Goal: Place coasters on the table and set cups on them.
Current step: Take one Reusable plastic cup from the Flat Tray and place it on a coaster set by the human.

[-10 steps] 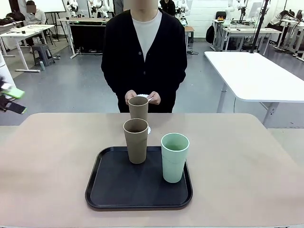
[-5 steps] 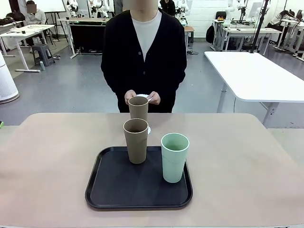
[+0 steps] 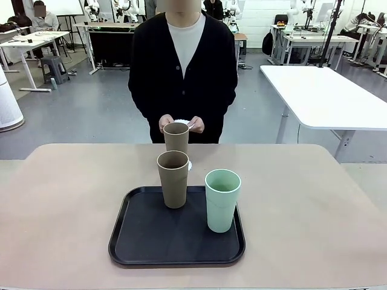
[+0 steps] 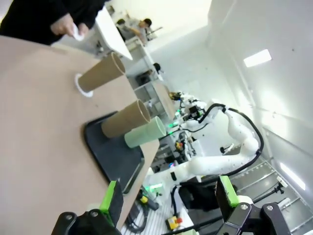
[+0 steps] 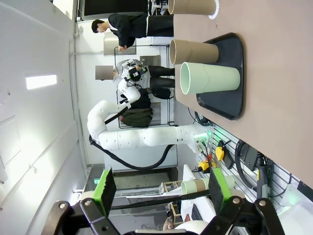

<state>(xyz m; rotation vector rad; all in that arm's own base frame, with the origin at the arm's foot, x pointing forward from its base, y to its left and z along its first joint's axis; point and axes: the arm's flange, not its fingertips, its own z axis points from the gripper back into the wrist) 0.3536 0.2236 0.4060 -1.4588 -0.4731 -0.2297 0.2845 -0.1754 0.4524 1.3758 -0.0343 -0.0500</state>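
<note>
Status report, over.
Left gripper, right gripper: jaws open, empty. Far tan cup on coaster; near tan cup, mint cup on tray. Person's hands hold spare coasters.

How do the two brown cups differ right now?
The far brown cup sits on the table; the near brown cup sits in the black tray. The far brown cup has a white coaster under it; the near brown cup has none. Both stand upright, same tan tapered shape.

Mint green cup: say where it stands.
In the front view the mint green cup stands upright on the right half of the black tray, just right of a tan cup.
</note>
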